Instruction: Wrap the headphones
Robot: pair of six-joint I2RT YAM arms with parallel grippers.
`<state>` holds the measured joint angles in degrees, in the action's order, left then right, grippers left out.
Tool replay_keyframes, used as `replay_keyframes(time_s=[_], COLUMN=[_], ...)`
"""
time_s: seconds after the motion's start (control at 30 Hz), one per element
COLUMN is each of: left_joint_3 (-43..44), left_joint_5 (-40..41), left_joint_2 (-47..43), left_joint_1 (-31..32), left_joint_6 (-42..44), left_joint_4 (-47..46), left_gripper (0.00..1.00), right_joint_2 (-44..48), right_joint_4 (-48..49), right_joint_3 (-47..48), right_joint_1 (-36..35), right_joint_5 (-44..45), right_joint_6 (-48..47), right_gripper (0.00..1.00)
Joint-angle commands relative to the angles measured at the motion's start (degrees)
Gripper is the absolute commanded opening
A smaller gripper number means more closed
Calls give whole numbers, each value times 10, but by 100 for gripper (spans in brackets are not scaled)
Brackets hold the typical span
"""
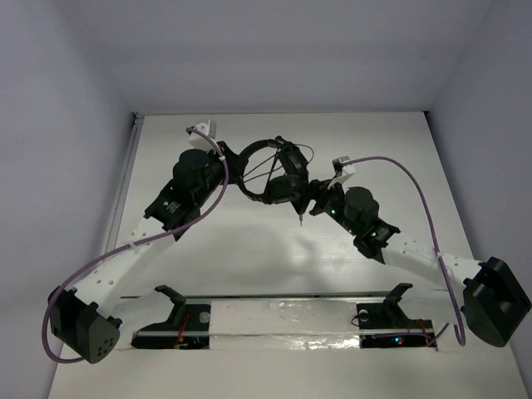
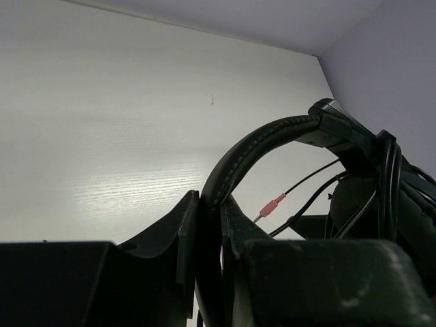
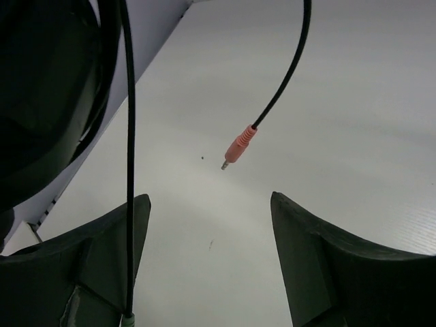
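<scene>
Apparently mid-wrap, the headphones (image 1: 287,184) are held above the counter (image 1: 249,266) by the headband (image 2: 252,146), clamped in the left gripper (image 2: 210,204), and the dangling plug (image 3: 237,146) likely needs to be caught by the parted right gripper (image 3: 208,204).

arms (image 1: 125,251): black-and-white links | cables (image 1: 413,181): thick, purple | fingers (image 3: 327,259): black, wedge-shaped
</scene>
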<state>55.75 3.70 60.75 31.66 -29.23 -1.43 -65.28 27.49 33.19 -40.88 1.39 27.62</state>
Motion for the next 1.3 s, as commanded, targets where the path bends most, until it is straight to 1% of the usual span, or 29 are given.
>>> replay_keyframes(time_s=[0.0, 0.03, 0.13, 0.17, 0.33, 0.53, 0.63, 0.7, 0.73, 0.77, 0.8, 0.83, 0.9, 0.93, 1.0, 1.13, 1.2, 1.27], left_joint_3=[34, 32, 35, 41, 47, 70, 84, 85, 83, 77, 74, 71, 63, 60, 57, 80, 114, 154], left_joint_5=[46, 40, 36, 46, 61, 64, 77, 80, 81, 82, 81, 82, 87, 89, 99, 100, 113, 142], left_joint_2=[5, 9, 24, 28, 44, 69, 79, 84, 87, 88, 93, 95, 104, 110, 130, 188, 229, 253], left_joint_1=[-4, -4, -4, -4, -4, -4, -4, -4, -4, -4, -4, -4, -4, -4, 2, 16, 35, 48], left_joint_6=[-57, -60, -78, -81, -102, -92, -73, -65, -62, -60, -57, -56, -50, -43, -36, -14, 6, 30], left_joint_4=[-107, -114, -112, -111, -125, -120, -107, -103, -100, -99, -99, -96, -92, -89, -84, -43, -15, 34], left_gripper=[0, 0, 0, 0, 0, 0, 0, 0, 0, 0, 0, 0, 0, 0, 0, 0, 0, 0], right_joint_2=[11, 11, 16, 20, 61, 106, 143, 174, 212, 232, 254, 294, 330, 345, 375, 379, 372, 372], right_joint_4=[6, 7, 11, 7, -6, -54, -89, -106, -112, -126, -135, -145, -184, -195, -222, -253, -257, -249], right_joint_3=[-6, -4, -4, -8, -23, -41, -55, -67, -74, -86, -91, -94, -93, -90, -78, -54, -49, -48], right_joint_1=[-1, -1, -1, -1, -1, -1, -1, -1, -1, -1, -1, -1, -1, -1, -1, -1, -1, -1], right_joint_5=[-45, -66, -104, -108, -96, -77, -61, -54, -49, -43, -34, -17, 18, 41, 59, 94, 97, 99], right_joint_6=[7, 7, 4, 4, 16, 18, 27, 36, 46, 52, 59, 67, 71, 72, 70, 61, 57, 52], right_gripper=[78, 83, 84, 98, 98, 98, 93, 84, 76, 51, 37, 24, 0, 0, 0, 0, 0, 0])
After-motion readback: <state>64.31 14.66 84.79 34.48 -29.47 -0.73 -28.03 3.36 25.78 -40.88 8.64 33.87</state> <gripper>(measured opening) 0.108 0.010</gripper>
